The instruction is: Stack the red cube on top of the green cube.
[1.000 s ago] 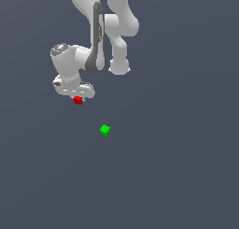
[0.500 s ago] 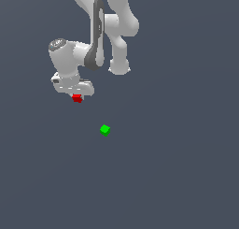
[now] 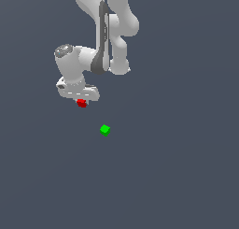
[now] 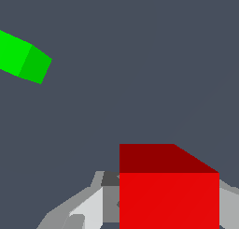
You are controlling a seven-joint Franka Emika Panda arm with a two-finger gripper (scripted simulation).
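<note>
The red cube point(image 3: 82, 103) shows just under the white hand of my gripper point(image 3: 81, 101), which is shut on it. In the wrist view the red cube point(image 4: 169, 190) looms large between the two grey fingers point(image 4: 84, 209), with the gripper point(image 4: 168, 214) closed against its sides. The green cube point(image 3: 105, 129) rests alone on the dark floor, apart from the red cube, a short way toward the exterior view's right and lower in the picture. The wrist view catches the green cube point(image 4: 22, 58) at the picture's edge, partly cut off.
Plain dark grey floor point(image 3: 177, 176) spreads all around. The white arm point(image 3: 112, 32) rises behind the hand out of the exterior view's top.
The hand and the red cube first shifted slightly up and left in the exterior view, then moved right and down, closer to the green cube. The green cube has stayed put.
</note>
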